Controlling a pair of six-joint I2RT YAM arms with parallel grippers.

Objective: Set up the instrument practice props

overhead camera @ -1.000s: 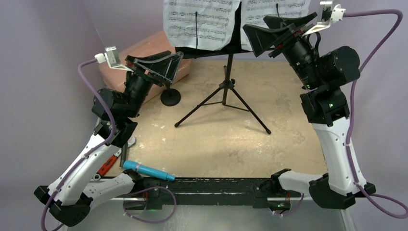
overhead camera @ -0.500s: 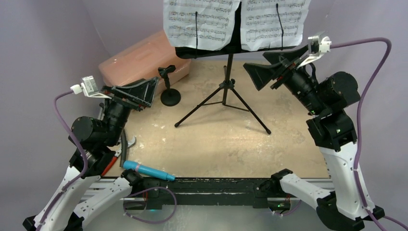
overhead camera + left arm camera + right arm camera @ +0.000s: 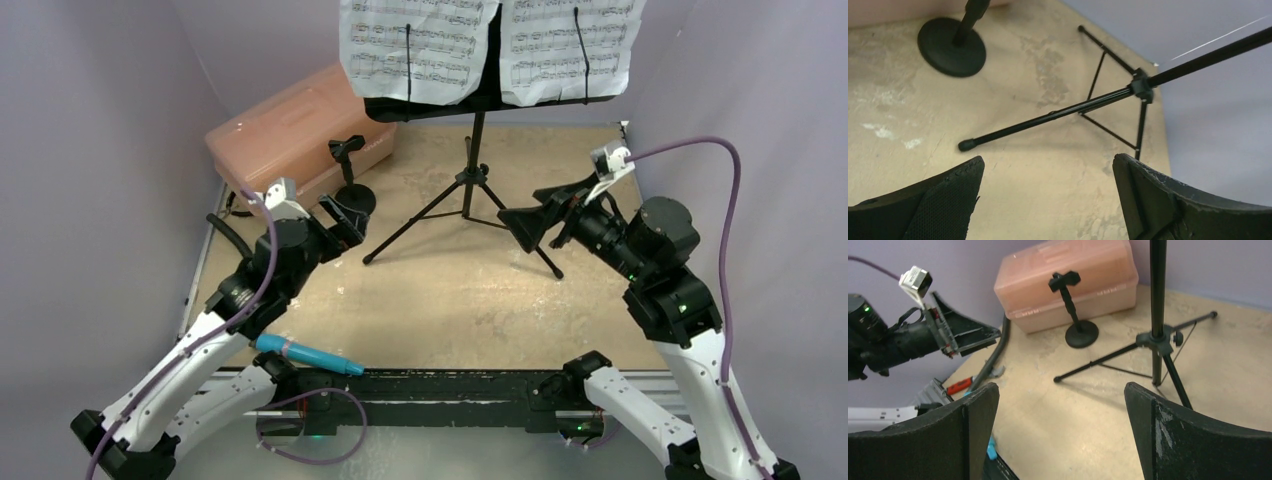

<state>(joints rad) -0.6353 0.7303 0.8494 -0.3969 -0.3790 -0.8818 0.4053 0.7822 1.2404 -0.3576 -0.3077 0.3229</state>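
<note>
Left gripper (image 3: 1048, 160) first: jaws spread wide, nothing between them but bare table (image 3: 450, 300). It hangs well above the table, short of the round base of the mic stand (image 3: 348, 172), looking across at the nearest tripod leg. Over to the right gripper (image 3: 1062, 387): jaws wide apart as well, empty, hovering close to the tripod's front right leg and facing left across the table.

Moving outward, the music stand (image 3: 472, 175) stands upright on its tripod at mid-back. Two sheet-music pages (image 3: 415, 45) sit side by side on its desk, a thin black retainer arm lying over each. The mic stand is upright just in front of the pink box (image 3: 290, 120), with its clip on top empty. The microphone (image 3: 305, 355) lies on its side at the near edge by the left arm's base, well apart from its stand. A red-handled tool (image 3: 959, 386) rests near the left edge.
</note>
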